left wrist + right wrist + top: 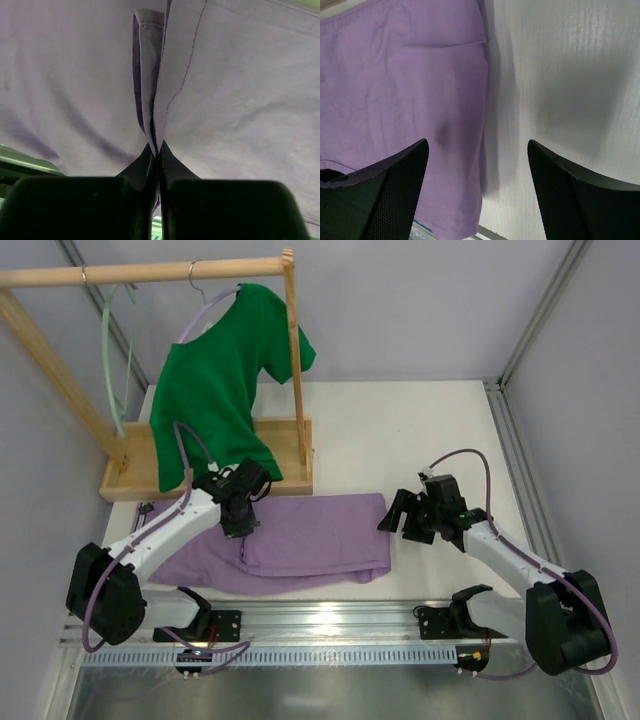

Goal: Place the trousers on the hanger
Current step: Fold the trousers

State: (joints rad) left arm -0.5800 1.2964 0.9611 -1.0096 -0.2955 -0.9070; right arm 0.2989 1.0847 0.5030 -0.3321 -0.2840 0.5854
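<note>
The lilac trousers [300,540] lie folded flat on the white table in front of the arms. My left gripper [243,528] is down on their middle and shut on a pinched ridge of the trousers fabric [152,100], which rises between my fingertips in the left wrist view. My right gripper [397,517] is open and empty, just right of the trousers' right end [420,100]; the left finger [385,190] is over the cloth, the right one over bare table. The pale mint hanger [112,360] hangs from the wooden rail at the back left.
A wooden rack [150,275] with a tray base [290,480] stands at the back left. A bright green top [215,380] hangs from it on a metal-hooked hanger. A metal rail [330,615] runs along the near table edge.
</note>
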